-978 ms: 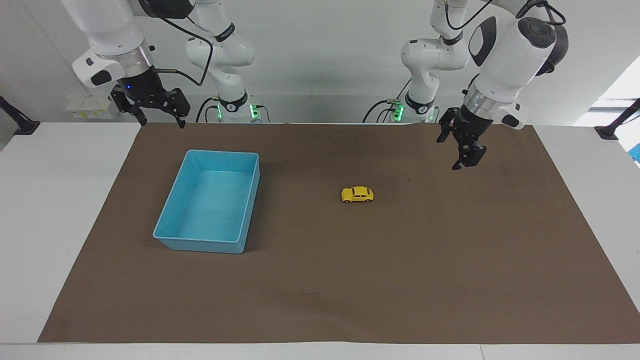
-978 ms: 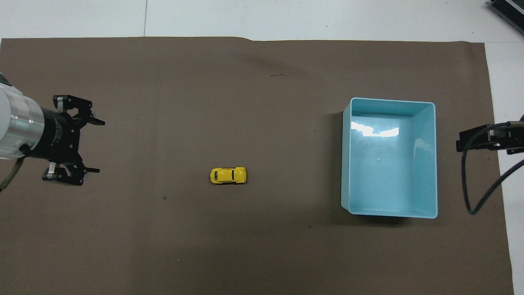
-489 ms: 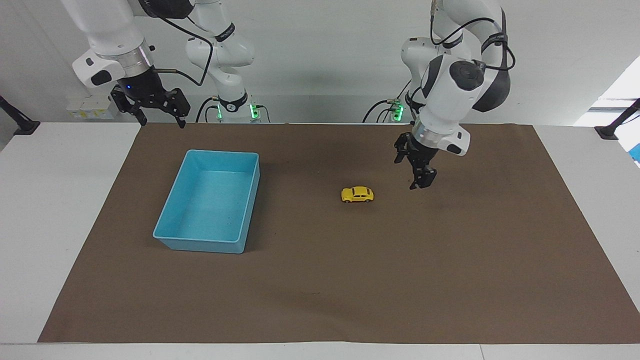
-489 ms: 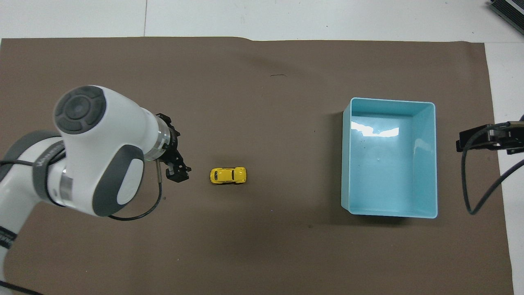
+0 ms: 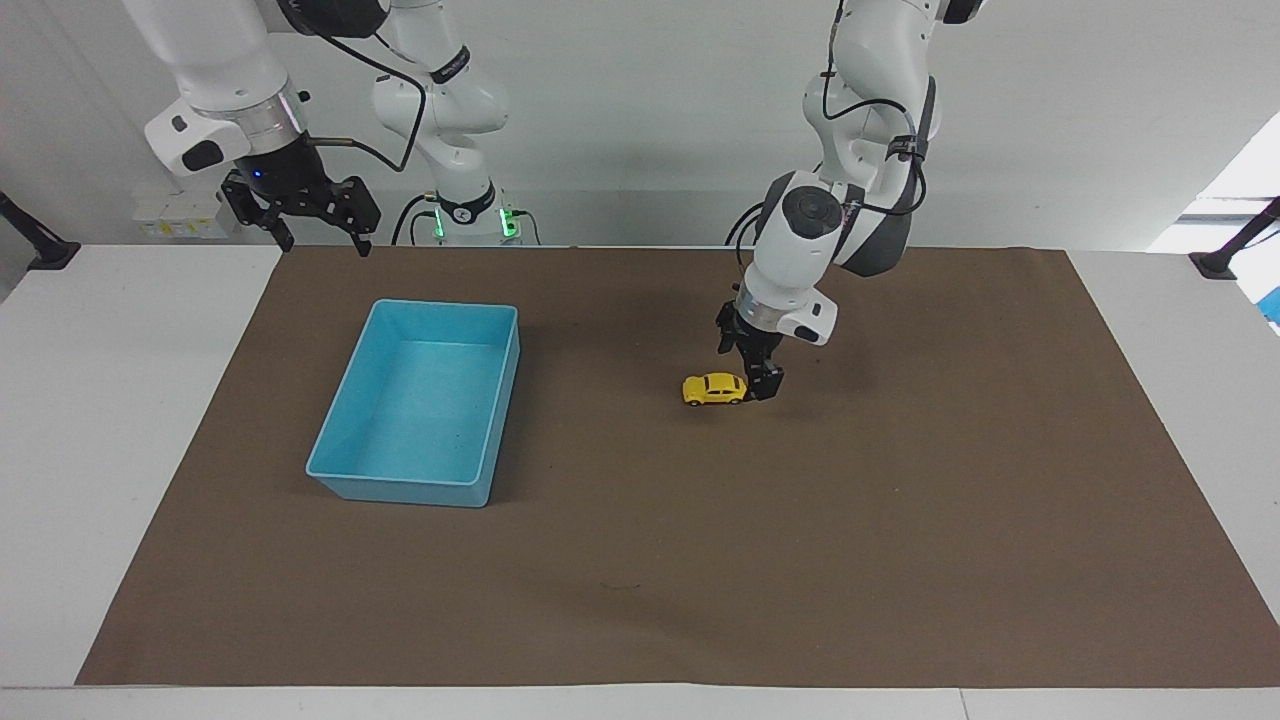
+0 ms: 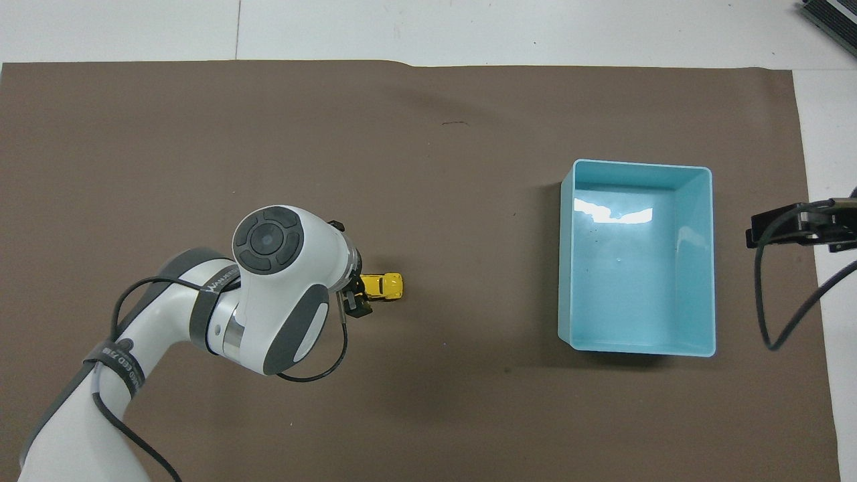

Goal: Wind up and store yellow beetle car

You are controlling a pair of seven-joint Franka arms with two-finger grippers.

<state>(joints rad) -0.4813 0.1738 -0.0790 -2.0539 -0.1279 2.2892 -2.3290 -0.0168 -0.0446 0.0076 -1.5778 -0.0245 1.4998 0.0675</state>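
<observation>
Two grippers, one car. The right gripper [image 5: 322, 232] hangs over the table edge by its own base, at the right arm's end – fingers apart, holding nothing, arm waiting.

Next, a light blue bin [image 5: 400, 482] sits on the brown mat [image 5: 900, 550] toward the right arm's end, nothing in it.

Approx. mid-mat is the car [image 5: 714, 389] – yellow, on its wheels, lengthwise along the table, well apart from the bin.

The left gripper [image 5: 760, 385] is low at the car's end toward the left arm's side, pointing down, fingers apart. In the overhead view one finger [image 6: 359, 306] shows just nearer the robots than the car [image 6: 385, 286]; the other is hidden under the wrist. Can't tell if any finger touches the car; it isn't clamped.
</observation>
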